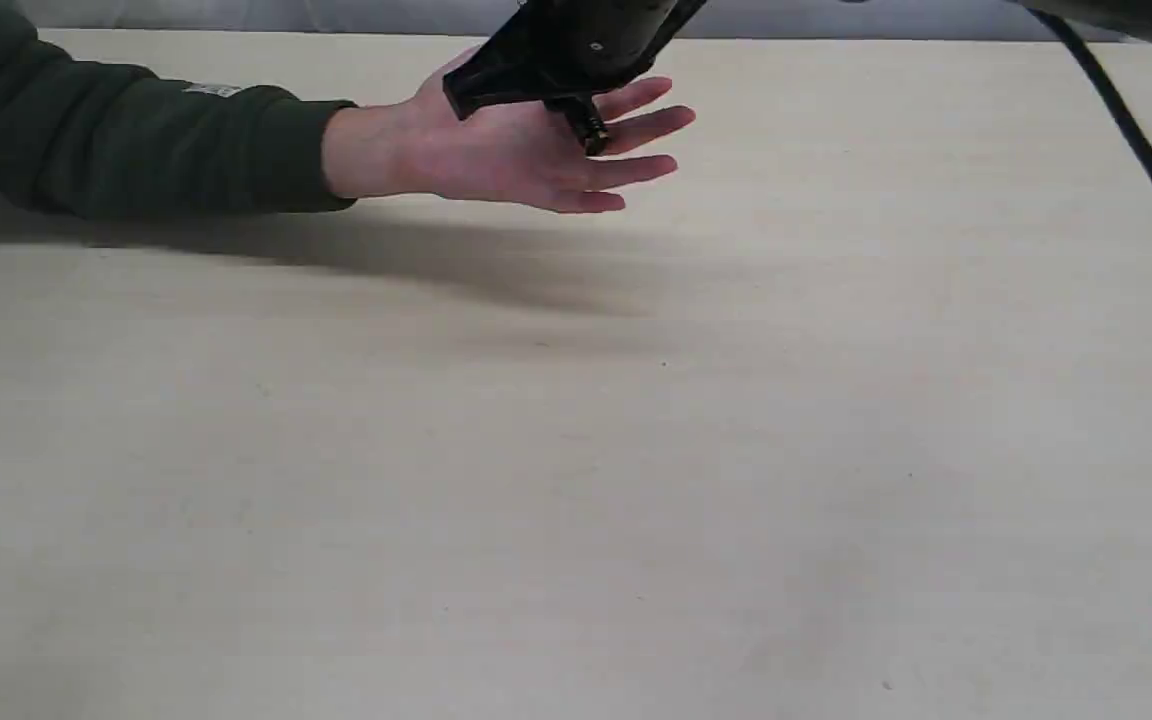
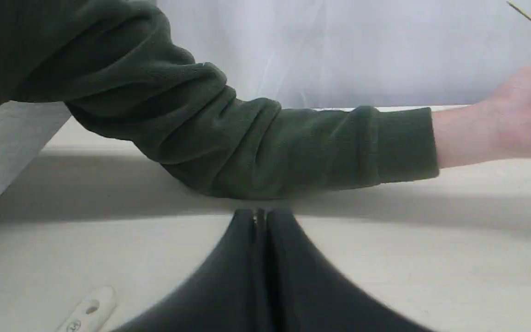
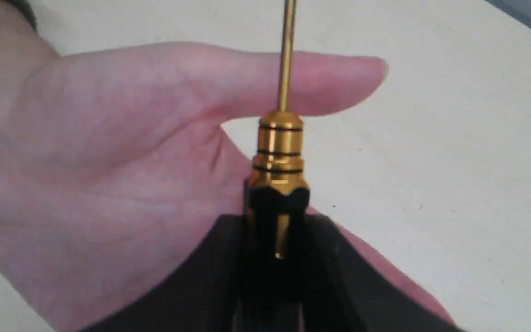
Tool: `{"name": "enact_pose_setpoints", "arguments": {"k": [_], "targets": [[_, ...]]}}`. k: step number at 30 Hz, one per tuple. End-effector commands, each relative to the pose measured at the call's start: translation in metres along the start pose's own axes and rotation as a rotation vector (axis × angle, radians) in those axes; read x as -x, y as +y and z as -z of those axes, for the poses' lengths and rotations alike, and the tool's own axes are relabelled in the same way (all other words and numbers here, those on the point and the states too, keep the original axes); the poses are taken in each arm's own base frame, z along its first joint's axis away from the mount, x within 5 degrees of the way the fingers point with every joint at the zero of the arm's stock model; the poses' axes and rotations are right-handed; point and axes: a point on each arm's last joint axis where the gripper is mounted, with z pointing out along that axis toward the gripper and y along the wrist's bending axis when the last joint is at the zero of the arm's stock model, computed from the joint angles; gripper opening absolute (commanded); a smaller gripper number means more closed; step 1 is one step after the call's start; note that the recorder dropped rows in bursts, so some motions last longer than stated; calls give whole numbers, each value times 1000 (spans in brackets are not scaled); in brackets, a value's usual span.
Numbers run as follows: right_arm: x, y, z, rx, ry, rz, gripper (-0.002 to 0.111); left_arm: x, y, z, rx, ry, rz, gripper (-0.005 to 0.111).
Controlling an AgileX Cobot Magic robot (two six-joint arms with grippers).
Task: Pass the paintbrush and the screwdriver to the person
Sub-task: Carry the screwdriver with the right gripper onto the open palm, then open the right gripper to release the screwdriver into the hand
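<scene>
The person's open hand point(image 1: 516, 155) lies palm up at the back of the table, with a dark green sleeve point(image 1: 136, 140) behind it. Just above the palm, my right gripper point(image 1: 576, 105) is shut on the screwdriver point(image 1: 591, 130). In the right wrist view the screwdriver's gold rings point(image 3: 278, 147) and thin shaft stick out of the gripper point(image 3: 277, 221) over the person's thumb point(image 3: 247, 83). My left gripper point(image 2: 258, 214) is shut with nothing in it, held up over the table near the sleeve point(image 2: 247, 138). Only the paintbrush's point(image 2: 85, 313) pale handle end with its hole shows, lying on the table.
The pale wooden table point(image 1: 576, 480) fills the exterior view. A black cable point(image 1: 1146, 160) hangs at the right. A light curtain point(image 2: 362, 50) stands behind the table's far edge.
</scene>
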Motion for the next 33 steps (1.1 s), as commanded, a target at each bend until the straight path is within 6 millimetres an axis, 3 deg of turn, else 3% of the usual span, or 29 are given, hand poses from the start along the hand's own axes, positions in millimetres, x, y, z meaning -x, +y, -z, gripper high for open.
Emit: {"name": "enact_pose_setpoints", "arguments": {"k": [1, 3, 8, 13, 17, 23, 27, 33], "targets": [[3, -3, 0, -6, -13, 4, 5, 0, 0, 0, -8, -11, 3, 0], [3, -3, 0, -6, -13, 4, 9, 0, 0, 0, -8, -11, 3, 0], [3, -4, 2, -7, -6, 1, 34, 0, 0, 0, -8, -11, 3, 0], [2, -4, 2, -8, -3, 0, 51, 0, -1, 0, -8, -10, 6, 0], [6, -6, 12, -8, -19, -5, 54, 0, -1, 0, -8, -10, 6, 0], [10, -14, 47, -5, -75, -18, 53, 0, -1, 0, -8, -10, 6, 0], [-1, -19, 69, 5, -103, -16, 53, 0, -1, 0, -8, -10, 6, 0], [-33, -28, 115, 31, -160, -20, 53, 0, -1, 0, -8, -10, 6, 0]]}}
